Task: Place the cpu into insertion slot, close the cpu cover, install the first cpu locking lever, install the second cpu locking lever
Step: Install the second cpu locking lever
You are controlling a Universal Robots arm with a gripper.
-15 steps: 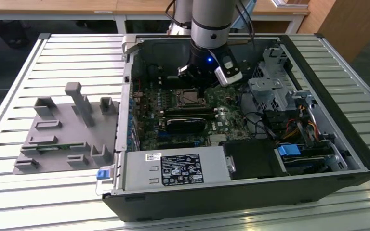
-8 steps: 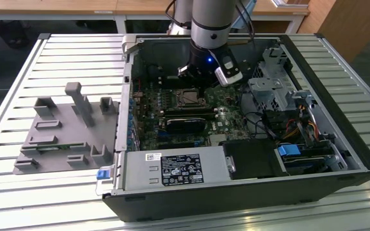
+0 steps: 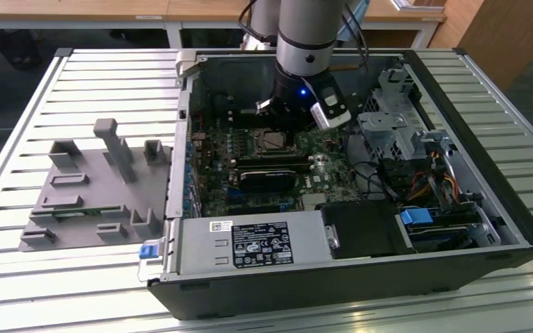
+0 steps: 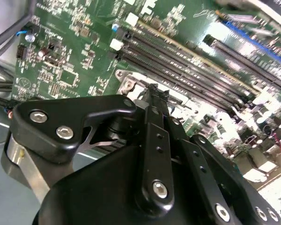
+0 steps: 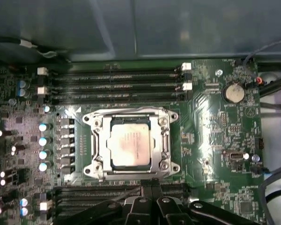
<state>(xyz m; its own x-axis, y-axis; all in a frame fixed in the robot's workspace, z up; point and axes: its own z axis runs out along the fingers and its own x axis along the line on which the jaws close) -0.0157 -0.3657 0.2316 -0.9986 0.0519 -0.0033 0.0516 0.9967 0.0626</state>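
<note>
In the first wrist view the cpu (image 5: 131, 146) lies flat with its silvery-beige face up in the insertion slot (image 5: 96, 140) on the green board. The cpu cover (image 5: 165, 140) lies down around it as a metal frame. My gripper (image 5: 150, 188) hangs just off the socket's edge, over the memory slots, with its black fingers together and nothing between them. In the second wrist view the gripper (image 4: 157, 91) points at a corner of the insertion slot (image 4: 127, 84). In the exterior view the gripper (image 3: 280, 125) hovers inside the open computer case, right above the insertion slot (image 3: 271, 141).
Long black memory slots (image 5: 117, 84) run on both sides of the socket. A black fan card (image 3: 266, 182), a power supply (image 3: 248, 243), a drive cage (image 3: 387, 132) and cables (image 3: 424, 187) crowd the case. A grey fixture (image 3: 91, 187) lies on the slatted table at the exterior view's left.
</note>
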